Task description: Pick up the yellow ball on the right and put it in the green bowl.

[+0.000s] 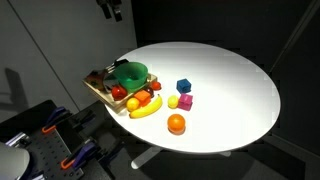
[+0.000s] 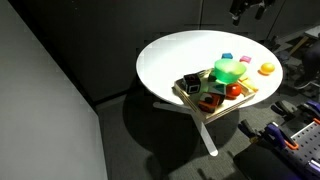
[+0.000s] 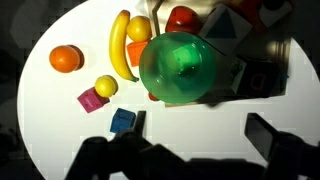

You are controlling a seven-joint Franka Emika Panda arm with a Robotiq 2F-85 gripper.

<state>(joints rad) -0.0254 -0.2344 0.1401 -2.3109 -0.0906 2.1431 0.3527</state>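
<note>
The yellow ball lies on the white table beside a magenta cube. It also shows in the wrist view. The green bowl stands on a wooden tray at the table's edge and shows in an exterior view and in the wrist view. My gripper is open and empty, high above the table over the bowl's side of it. It is at the top edge in both exterior views.
The wooden tray holds red toy fruits and dark blocks around the bowl. A banana, an orange ball and a blue cube lie near the yellow ball. The round white table stretches beyond them.
</note>
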